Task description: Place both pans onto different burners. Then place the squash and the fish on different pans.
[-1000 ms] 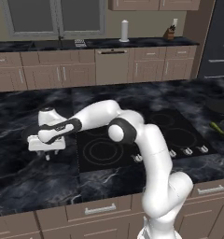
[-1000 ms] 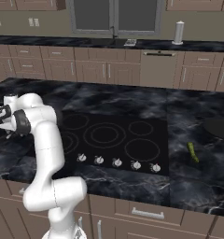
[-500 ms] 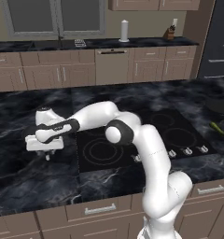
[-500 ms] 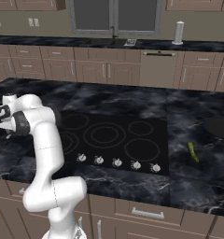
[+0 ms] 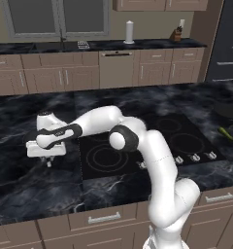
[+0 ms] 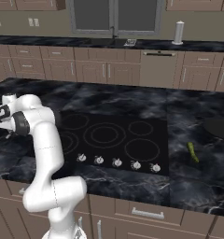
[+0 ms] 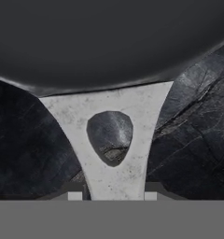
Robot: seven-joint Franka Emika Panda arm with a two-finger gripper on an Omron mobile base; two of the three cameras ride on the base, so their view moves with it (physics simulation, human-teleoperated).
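Close up, the tool (image 7: 113, 195) pinches a pan's pale handle (image 7: 115, 140); the pan (image 7: 104, 42) lies bare.

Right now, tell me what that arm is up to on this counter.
The white arm is stretched out over the marble counter to the left of the cooktop, gripper down at a dark pan. In the hand view its fingertips sit on either side of the pan's pale handle, apparently closing on it. No pan is on a burner yet. The squash lies on the counter right of the cooktop, beside the second pan.
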